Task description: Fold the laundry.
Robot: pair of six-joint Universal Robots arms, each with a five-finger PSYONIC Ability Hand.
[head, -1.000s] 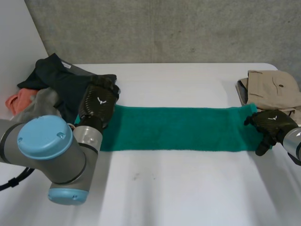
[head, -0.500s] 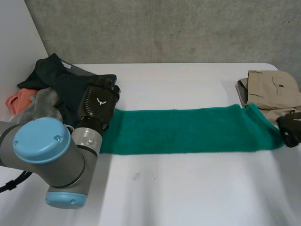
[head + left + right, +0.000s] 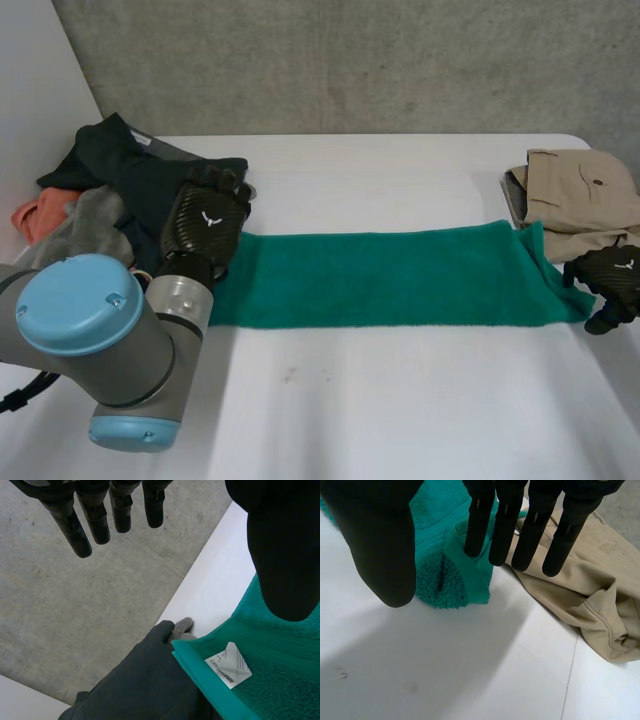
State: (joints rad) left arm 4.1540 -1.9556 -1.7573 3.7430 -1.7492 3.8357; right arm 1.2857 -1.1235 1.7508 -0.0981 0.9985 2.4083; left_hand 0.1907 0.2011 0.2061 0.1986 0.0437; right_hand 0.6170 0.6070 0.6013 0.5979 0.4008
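Note:
A green towel (image 3: 390, 278), folded into a long strip, lies flat across the table (image 3: 380, 410). My left hand (image 3: 205, 225) is over its left end, fingers straight and open; in the left wrist view the left hand (image 3: 95, 517) is above the towel's end (image 3: 270, 680), which carries a white label (image 3: 228, 664). My right hand (image 3: 610, 278) sits at the towel's right end. In the right wrist view the right hand (image 3: 380, 540) has straight fingers and its thumb held apart, with the bunched towel end (image 3: 452, 580) under the fingertips and nothing pinched.
A pile of clothes lies at the back left: a dark garment (image 3: 130, 170), an orange one (image 3: 40, 212) and a grey one (image 3: 90, 218). Folded beige trousers (image 3: 580, 190) lie at the back right, just beyond the towel's right end (image 3: 570, 595).
My right hand drew the towel's right end further right, closed briefly, and has now opened beside that end. The left hand has barely moved.

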